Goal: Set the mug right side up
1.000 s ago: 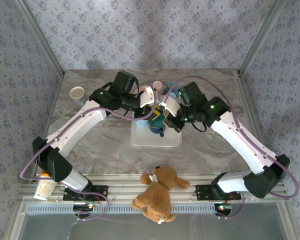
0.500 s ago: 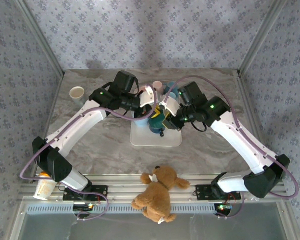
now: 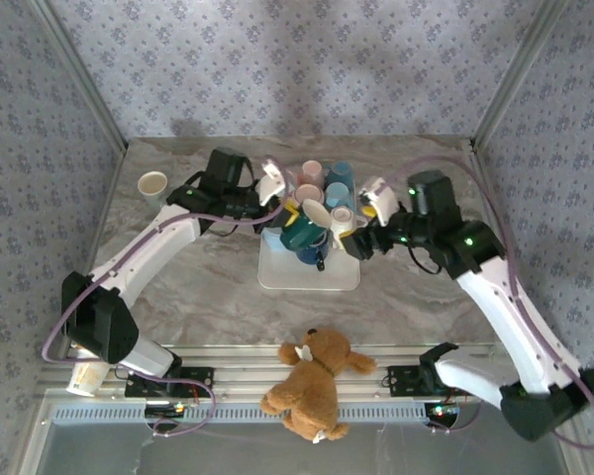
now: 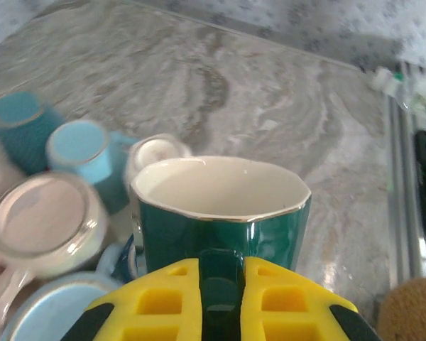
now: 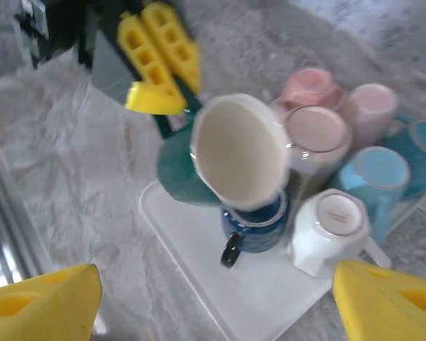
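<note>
A dark green mug (image 3: 302,234) with a white inside hangs tilted over the white tray (image 3: 287,272), its mouth facing right. My left gripper (image 3: 280,215) is shut on its handle. In the left wrist view the yellow fingers (image 4: 156,298) pinch the handle, with the mug (image 4: 220,213) rim up in front of them and the left gripper (image 4: 221,298) at the frame bottom. My right gripper (image 3: 361,218) stands open to the mug's right, apart from it. In the right wrist view the mug (image 5: 238,153) shows its open mouth above the right gripper (image 5: 213,298).
Several upside-down mugs crowd the tray's far half: pink (image 3: 310,173), light blue (image 3: 339,176), navy (image 5: 255,220) and white (image 5: 330,231). A paper cup (image 3: 153,185) stands at the far left. A teddy bear (image 3: 312,381) lies on the near rail.
My right gripper has let go of the green mug and pulled back to the right, open. The left arm has shifted left, now holding the mug by its handle.
</note>
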Controlling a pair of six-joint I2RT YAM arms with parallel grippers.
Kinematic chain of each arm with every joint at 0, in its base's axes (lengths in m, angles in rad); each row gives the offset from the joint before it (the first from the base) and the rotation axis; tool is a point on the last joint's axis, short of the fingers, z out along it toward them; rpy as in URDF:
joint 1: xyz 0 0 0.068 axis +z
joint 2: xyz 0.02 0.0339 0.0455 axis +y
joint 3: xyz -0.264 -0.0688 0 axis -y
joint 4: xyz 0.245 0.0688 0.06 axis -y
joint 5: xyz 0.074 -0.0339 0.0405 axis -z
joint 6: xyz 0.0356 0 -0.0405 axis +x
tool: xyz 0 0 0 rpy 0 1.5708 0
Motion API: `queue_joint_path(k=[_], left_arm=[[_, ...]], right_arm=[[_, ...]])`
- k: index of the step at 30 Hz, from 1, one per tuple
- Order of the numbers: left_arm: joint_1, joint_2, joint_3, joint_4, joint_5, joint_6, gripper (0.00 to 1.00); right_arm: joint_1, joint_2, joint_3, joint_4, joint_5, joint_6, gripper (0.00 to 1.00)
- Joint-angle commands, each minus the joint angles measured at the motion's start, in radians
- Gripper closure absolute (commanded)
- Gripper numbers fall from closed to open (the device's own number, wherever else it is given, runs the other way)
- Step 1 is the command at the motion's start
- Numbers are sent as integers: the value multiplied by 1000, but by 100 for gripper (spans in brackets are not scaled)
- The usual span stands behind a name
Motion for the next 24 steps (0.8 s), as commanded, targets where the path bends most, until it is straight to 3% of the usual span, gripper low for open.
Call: queue_joint_path(k=[1, 4, 7, 13, 24], left_arm=[[98, -124, -89, 319, 5, -231, 100], [190, -181, -224, 550, -31, -428, 100], [240, -237, -323, 685, -112, -499, 100], [316, -305, -435, 792, -296, -513, 100], [476, -240, -592, 1040, -461, -515, 100]], right_arm=[[-77, -48, -91, 195, -84, 186, 14], [-120, -48, -143, 288, -97, 286, 15], [-139, -18, -158, 331, -100, 335, 16], [-142, 34, -154, 356, -113, 373, 17], [-151, 55, -208, 379, -127, 419, 17]])
